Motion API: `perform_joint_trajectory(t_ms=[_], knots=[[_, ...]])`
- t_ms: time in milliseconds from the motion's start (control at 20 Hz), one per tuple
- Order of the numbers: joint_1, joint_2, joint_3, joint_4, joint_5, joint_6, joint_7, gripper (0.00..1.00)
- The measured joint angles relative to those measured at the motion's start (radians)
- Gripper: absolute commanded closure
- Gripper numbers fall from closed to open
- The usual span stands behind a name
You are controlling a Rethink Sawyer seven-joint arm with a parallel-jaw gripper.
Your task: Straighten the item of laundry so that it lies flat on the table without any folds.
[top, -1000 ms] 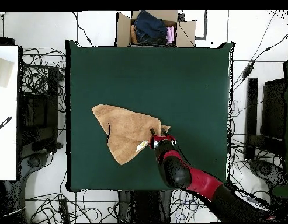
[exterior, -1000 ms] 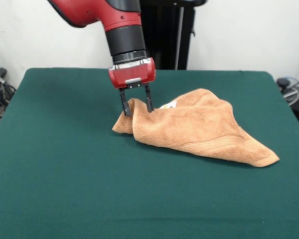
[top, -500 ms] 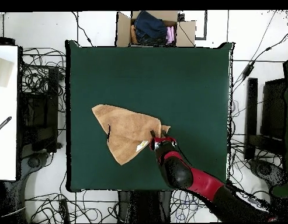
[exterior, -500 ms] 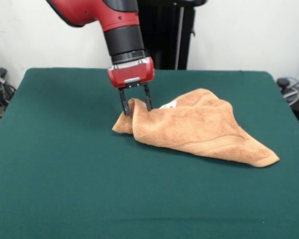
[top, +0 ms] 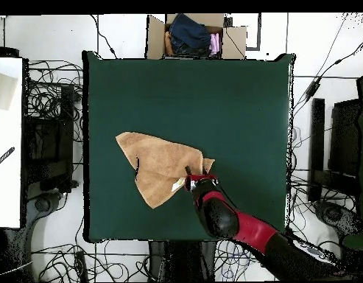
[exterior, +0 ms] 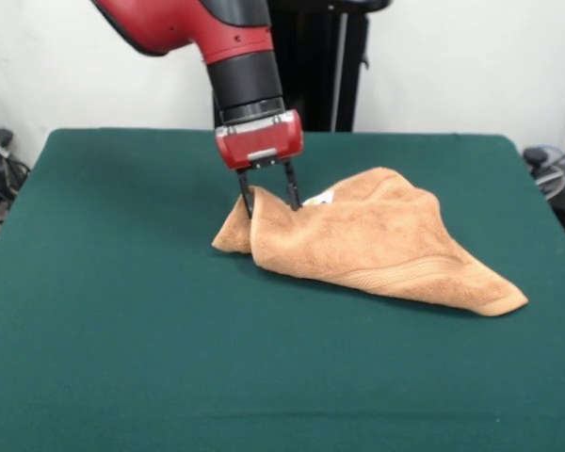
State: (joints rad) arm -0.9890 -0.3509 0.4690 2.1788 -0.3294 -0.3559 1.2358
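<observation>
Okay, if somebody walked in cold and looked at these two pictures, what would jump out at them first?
The red and black arm's gripper, coming down from above, straddles a raised fold of the crumpled orange-tan towel with its fingers apart. The towel sits near the middle of the wide green table, still bunched and folded over.

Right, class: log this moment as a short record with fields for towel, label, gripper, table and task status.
towel: orange-tan terry towel, folded over in a rumpled triangle
label: small white label near the raised corner
gripper: gripper open, fingers straddling the towel's raised corner
table: green-topped table
task status: not yet flat
</observation>
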Motion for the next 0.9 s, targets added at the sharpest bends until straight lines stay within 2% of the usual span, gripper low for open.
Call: perform_joint_trajectory(t_ms=[900], knots=[[0.003,0.033,0.000,-0.003,0.000,0.000,0.000,0.00]])
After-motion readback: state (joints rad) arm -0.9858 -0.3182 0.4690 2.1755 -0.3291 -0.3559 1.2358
